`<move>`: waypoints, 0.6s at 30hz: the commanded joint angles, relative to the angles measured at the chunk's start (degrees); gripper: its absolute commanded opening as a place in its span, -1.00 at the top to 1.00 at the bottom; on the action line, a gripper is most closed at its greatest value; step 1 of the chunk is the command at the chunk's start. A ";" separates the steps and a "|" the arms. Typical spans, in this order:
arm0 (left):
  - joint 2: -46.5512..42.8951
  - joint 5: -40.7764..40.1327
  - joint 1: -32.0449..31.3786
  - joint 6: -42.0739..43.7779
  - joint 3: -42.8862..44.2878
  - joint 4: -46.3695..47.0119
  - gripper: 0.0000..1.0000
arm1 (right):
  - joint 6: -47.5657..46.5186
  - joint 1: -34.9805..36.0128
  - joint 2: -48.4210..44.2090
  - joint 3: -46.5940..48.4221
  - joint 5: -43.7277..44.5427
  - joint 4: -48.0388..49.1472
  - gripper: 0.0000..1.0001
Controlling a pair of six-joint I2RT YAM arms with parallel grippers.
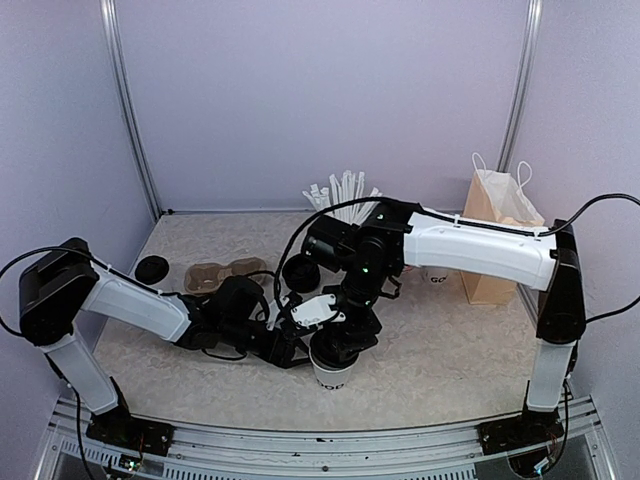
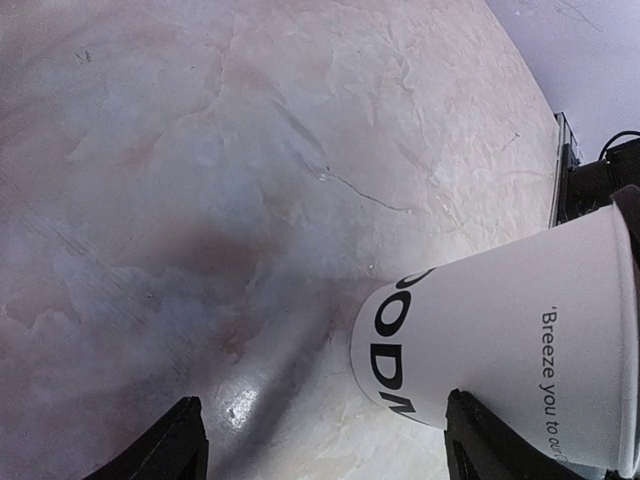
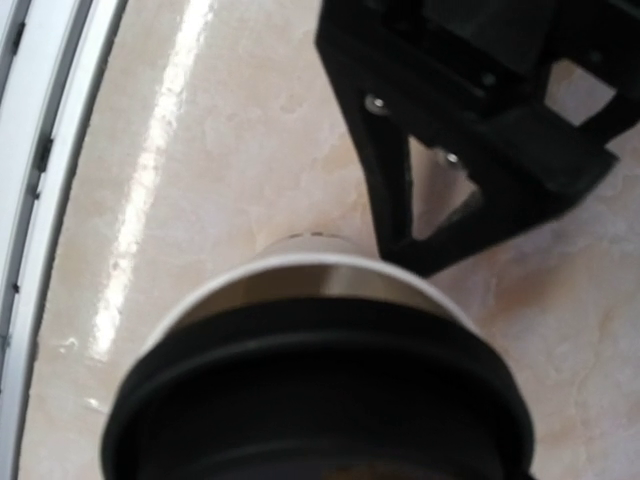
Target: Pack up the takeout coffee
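Note:
The white paper cup point(image 1: 330, 378) with black lettering stands upright on the table near the front middle. My right gripper point(image 1: 345, 335) hangs straight over it, opening at the round black lid point(image 1: 335, 352). In the right wrist view the lid point(image 3: 310, 400) fills the bottom, just above the cup's white rim point(image 3: 300, 265); my own fingers are hidden there. My left gripper point(image 1: 300, 345) lies low at the cup's left side, jaws wide open. In the left wrist view the cup point(image 2: 520, 360) sits by the right finger point(image 2: 470, 445), and the gripper point(image 2: 325, 425) is empty.
A brown paper bag point(image 1: 497, 240) stands at the back right, with another white cup point(image 1: 437, 276) beside it. White straws point(image 1: 340, 192), a dark mug point(image 1: 300, 272), a cardboard cup carrier point(image 1: 222, 274) and a loose black lid point(image 1: 152, 268) lie behind. The table's front rail point(image 3: 20, 200) is close.

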 commanded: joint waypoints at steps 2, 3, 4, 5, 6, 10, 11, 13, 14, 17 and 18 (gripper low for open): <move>0.87 -0.55 -0.22 -0.30 1.79 0.95 -0.59 | -0.22 1.71 2.20 -0.68 1.19 -1.45 -0.43; 0.91 -0.53 -0.25 -0.30 1.90 0.87 -0.59 | -0.20 1.76 2.28 -0.76 1.51 -1.41 -0.44; 0.98 -0.52 -0.18 -0.30 1.96 0.85 -0.59 | -0.26 1.85 2.38 -0.79 1.83 -1.38 -0.45; 0.92 -0.64 -0.24 -0.30 2.01 0.83 -0.59 | -0.29 1.90 2.46 -0.79 1.97 -1.40 -0.46; 0.92 -0.75 -0.16 -0.26 2.06 0.80 -0.59 | -0.28 1.99 2.57 -0.71 2.15 -1.37 -0.47; 1.13 -1.04 -0.08 -0.39 2.19 0.77 -0.59 | -0.46 2.43 2.80 -0.61 2.79 -1.32 -0.51; 1.29 -1.07 -0.08 -0.39 2.26 0.77 -0.59 | -0.41 2.50 2.92 -0.57 2.92 -1.24 -0.51; 1.34 -1.12 -0.07 -0.39 2.28 0.77 -0.58 | -0.37 2.56 3.20 -0.53 3.22 -1.24 -0.53; 1.35 -1.26 -0.07 -0.39 2.28 0.73 -0.58 | -0.29 2.56 3.29 -0.52 3.38 -1.26 -0.55; 1.18 -1.67 0.09 -0.34 2.18 0.13 -0.58 | -0.19 2.58 3.15 -0.52 3.94 -0.91 -0.58; 1.03 -1.81 0.21 -0.26 2.19 -0.11 -0.58 | -0.20 2.57 2.94 -0.48 4.04 -0.83 -0.60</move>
